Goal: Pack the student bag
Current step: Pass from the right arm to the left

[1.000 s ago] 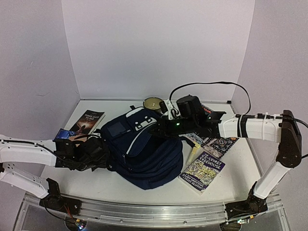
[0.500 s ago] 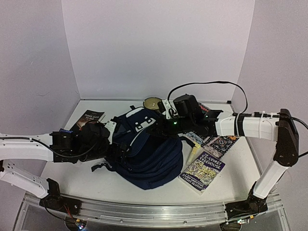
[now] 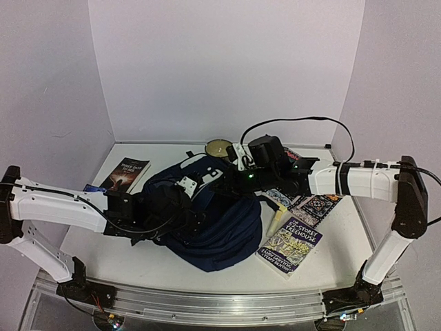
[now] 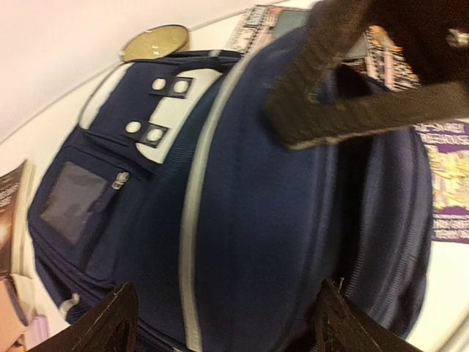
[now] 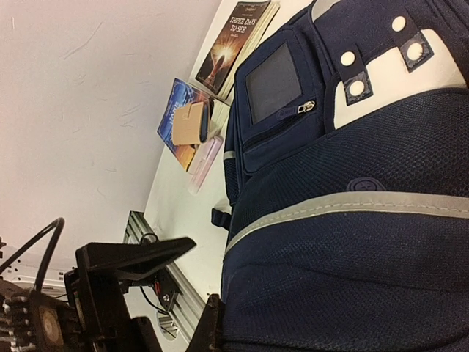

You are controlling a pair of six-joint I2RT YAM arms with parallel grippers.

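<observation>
The student bag (image 3: 220, 224), navy with a white stripe and white patch, lies in the middle of the table and fills both wrist views (image 4: 242, 220) (image 5: 352, 249). My left gripper (image 3: 180, 219) reaches in from the left and stands open against the bag's front panel; its fingertips (image 4: 110, 326) straddle the navy fabric without pinching it. My right gripper (image 3: 229, 185) comes from the right and is shut on the bag's upper part, holding it raised. One of its fingers (image 5: 212, 328) presses on the fabric. A black strap (image 4: 315, 81) hangs below it.
A dark book (image 3: 127, 172) and a blue book (image 5: 183, 110) with a tan wallet (image 5: 192, 121) lie left of the bag. A round tin (image 3: 219, 147) sits behind. A purple Treehouse book (image 3: 292, 245), a patterned book (image 3: 313, 205) and a yellow marker (image 3: 277, 221) lie right.
My left gripper has opened and swung right, from beside the bag's left edge onto its front. The right gripper has shifted slightly left, and the bag looks much the same.
</observation>
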